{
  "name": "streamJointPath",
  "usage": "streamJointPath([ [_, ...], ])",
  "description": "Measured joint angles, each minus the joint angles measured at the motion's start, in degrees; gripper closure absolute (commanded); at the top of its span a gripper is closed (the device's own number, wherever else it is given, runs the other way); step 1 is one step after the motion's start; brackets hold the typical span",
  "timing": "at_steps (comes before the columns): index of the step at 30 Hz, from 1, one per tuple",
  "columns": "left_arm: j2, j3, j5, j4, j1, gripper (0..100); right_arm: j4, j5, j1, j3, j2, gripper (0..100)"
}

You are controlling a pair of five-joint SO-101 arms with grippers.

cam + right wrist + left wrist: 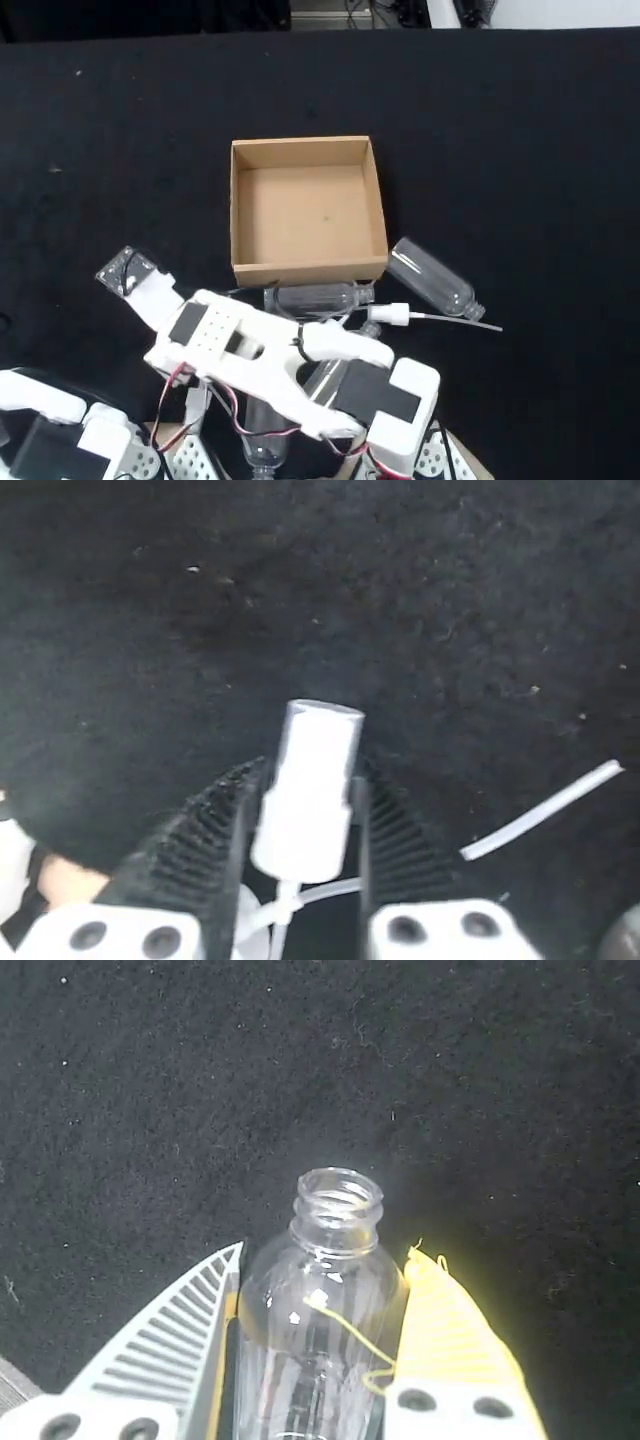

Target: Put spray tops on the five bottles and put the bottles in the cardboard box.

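Capping step, by the look. Open-necked bottle (320,1305) is clamped in left gripper (326,1252); top (305,790) is pinched in right gripper (308,770). Next: top must be lined up over the neck (340,1200), then seated; alignment is critical. From high view, box (236,200) is seen empty, a loose bottle (318,297) lying just beside its front wall.

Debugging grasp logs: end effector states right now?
Left end effector: shut on uncapped clear plastic bottle.
Right end effector: shut on white plastic spray top.
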State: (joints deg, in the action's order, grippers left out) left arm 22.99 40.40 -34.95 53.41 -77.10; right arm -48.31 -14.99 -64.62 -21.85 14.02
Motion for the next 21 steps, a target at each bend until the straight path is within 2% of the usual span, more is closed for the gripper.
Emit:
streamJointPath([
  [6, 0.88, -2.11, 0.35, 0.09, 1.23, 97, -11.08, 6.24, 4.22, 9.32, -5.71, 98.8],
  [9, 3.96, -5.45, 4.04, 0.7, 3.87, 97, -18.64, 8.7, 8.44, 17.76, -13.36, 98.8],
  [13, 9.32, -6.86, 11.25, 2.2, 10.55, 97, -24.44, 9.76, 14.95, 27.43, -21.36, 98.8],
  [21, 23.91, -5.36, 24.35, 2.46, 29.36, 97, -26.73, 9.76, 31.74, 40.97, -31.12, 98.8],
])
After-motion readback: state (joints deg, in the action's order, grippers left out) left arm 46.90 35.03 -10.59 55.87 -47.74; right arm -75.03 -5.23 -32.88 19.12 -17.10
